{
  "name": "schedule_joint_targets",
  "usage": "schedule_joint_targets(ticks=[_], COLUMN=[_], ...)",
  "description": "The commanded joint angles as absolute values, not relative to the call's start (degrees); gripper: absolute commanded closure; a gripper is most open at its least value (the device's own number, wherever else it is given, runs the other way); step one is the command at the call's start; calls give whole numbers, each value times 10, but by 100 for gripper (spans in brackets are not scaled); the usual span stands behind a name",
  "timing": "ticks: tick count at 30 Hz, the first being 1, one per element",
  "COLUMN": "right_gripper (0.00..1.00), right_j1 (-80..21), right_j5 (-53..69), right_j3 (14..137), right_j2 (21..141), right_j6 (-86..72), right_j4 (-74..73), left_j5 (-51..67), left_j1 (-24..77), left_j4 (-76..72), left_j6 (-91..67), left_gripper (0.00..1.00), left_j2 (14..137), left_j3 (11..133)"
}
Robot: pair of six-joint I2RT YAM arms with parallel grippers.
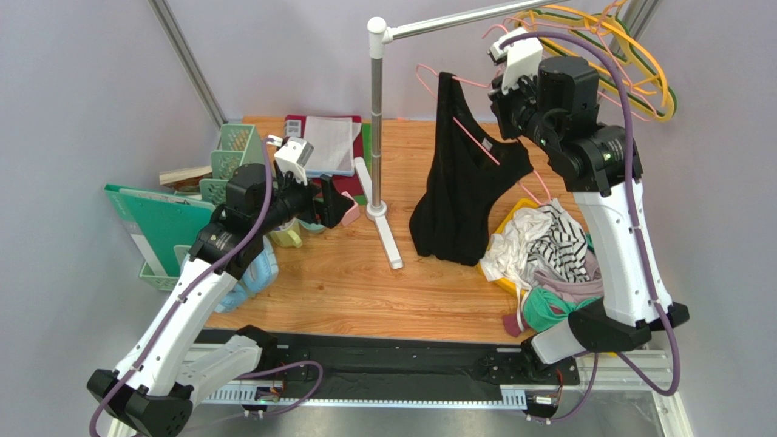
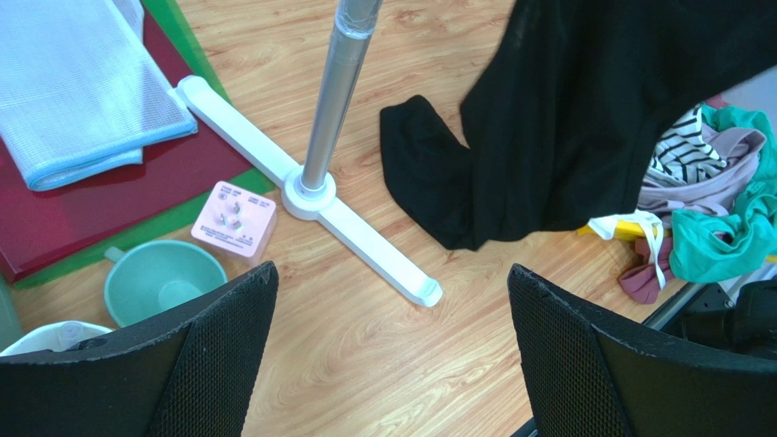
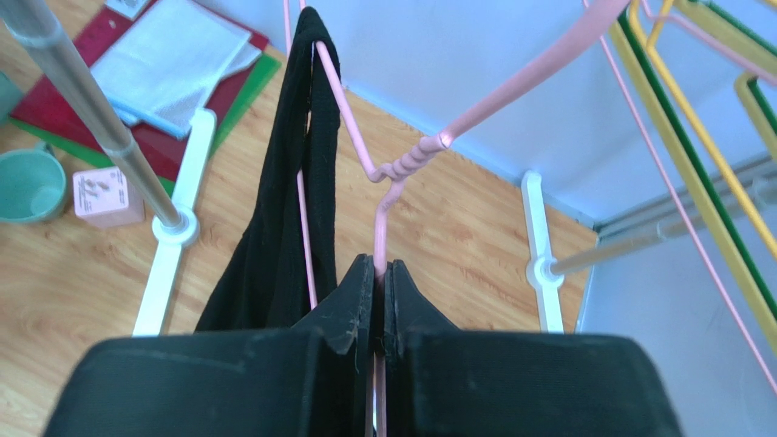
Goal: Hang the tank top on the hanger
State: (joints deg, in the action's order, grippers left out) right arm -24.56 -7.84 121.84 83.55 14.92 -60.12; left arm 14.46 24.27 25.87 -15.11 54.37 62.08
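Right gripper (image 3: 378,269): closed fully on the wire of the hanger (image 3: 402,169), clamping it close to the twisted neck. The hanger is thin pink wire, held tilted and raised above the worktop (image 1: 347,282).

The tank top (image 3: 274,237) hangs from the hanger arm just ahead and to the left of the right gripper. It is plain black, soft and sleeveless, with a thin strap passing over the wire. The body drops below the gripper in loose folds, and the lower hem reaches the worktop.

Beside the hem, beneath the right arm, lies a pile of clothes (image 1: 547,250) in striped, white and green fabric. Yellow and green hangers (image 3: 693,137) are to the right of the right gripper.

Left gripper (image 2: 392,273): jaws spread wide, holding nothing, well above the worktop. Directly ahead of it stand the rack base (image 2: 310,191) and pole (image 2: 337,82). The tank top hem lies beyond these, ahead and to the right, well apart from this gripper.
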Motion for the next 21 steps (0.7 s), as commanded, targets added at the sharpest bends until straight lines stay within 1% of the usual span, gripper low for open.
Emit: schedule_joint_targets(ticks=[1, 11, 14, 21], right_gripper=[100, 100, 100, 100], right_j1=[-243, -250, -257, -289], right_j5=[-45, -9, 9, 5], right_j3=[1298, 1332, 1353, 1371], right_j2=[873, 930, 954, 998], right_j6=[157, 127, 125, 128], right_j4=[-553, -453, -442, -431], left_j5=[141, 118, 115, 113], left_j1=[239, 238, 238, 237], left_j4=[253, 272, 279, 287], left_j6=[-157, -154, -151, -149], left_gripper=[1, 1, 1, 1], left_j2=[523, 497, 497, 491], left_j3=[606, 596, 599, 599])
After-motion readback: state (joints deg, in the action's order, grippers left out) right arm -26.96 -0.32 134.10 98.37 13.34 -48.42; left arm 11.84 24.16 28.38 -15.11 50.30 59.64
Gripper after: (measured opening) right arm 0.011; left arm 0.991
